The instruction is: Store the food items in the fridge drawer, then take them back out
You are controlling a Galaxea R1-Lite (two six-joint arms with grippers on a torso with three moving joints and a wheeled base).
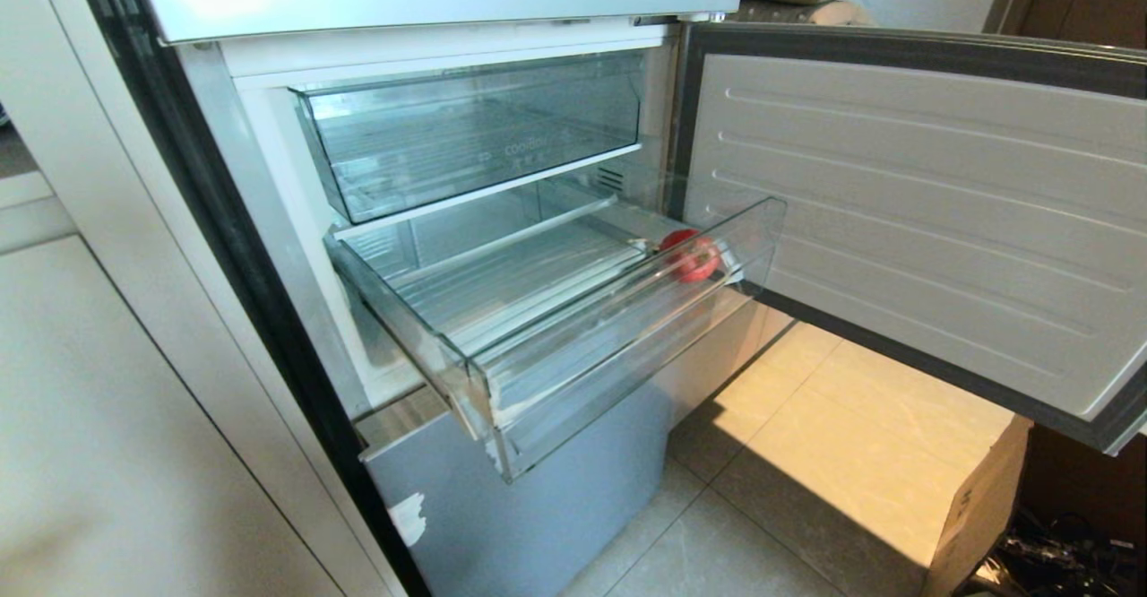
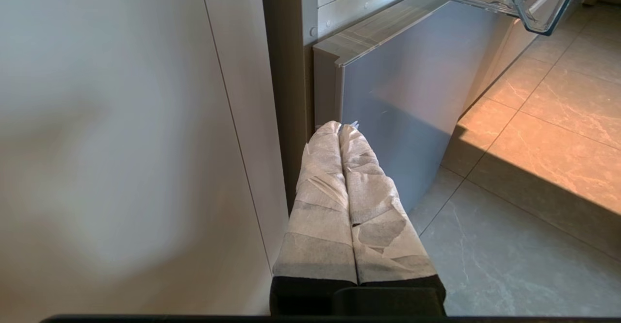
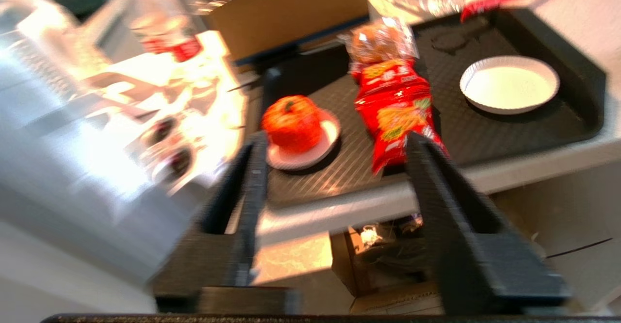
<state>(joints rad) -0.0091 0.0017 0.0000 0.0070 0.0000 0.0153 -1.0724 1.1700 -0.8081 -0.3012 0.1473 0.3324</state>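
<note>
Right hand (image 3: pixel 335 158): two black fingers spread well apart, nothing between them, touching nothing. It hangs off the edge of a counter (image 3: pixel 485 177), facing a black tray (image 3: pixel 577 119). The view is motion-blurred. This hand does not show in the head view.

Left hand (image 2: pixel 342 134): two tape-wrapped fingers pressed together, empty, hanging low beside the fridge's grey lower door panel (image 2: pixel 402 100) and above the tiled floor (image 2: pixel 509 245).

Fridge, head view:
- One fridge drawer (image 1: pixel 573 346), clear, wide and shallow, pulled out, with a ribbed floor.
- One orange-red food item (image 1: pixel 690 256), roundish, lying in the drawer's right end near the front wall.
- One shorter clear bin (image 1: pixel 466 140) above the drawer, pushed in.
- One fridge door (image 1: pixel 923 211) swung open to the right.
- One cardboard box (image 1: pixel 977 507) on the floor under the door.

Tray, right wrist view:
- One second orange-red lump (image 3: pixel 292 121) with a small dark notch on top, sitting on a small white dish (image 3: pixel 325 143).
- Two red snack packets (image 3: pixel 395 109), lying end to end just beside that dish.
- One bare white dish (image 3: pixel 509 84), well apart at the tray's other end.
</note>
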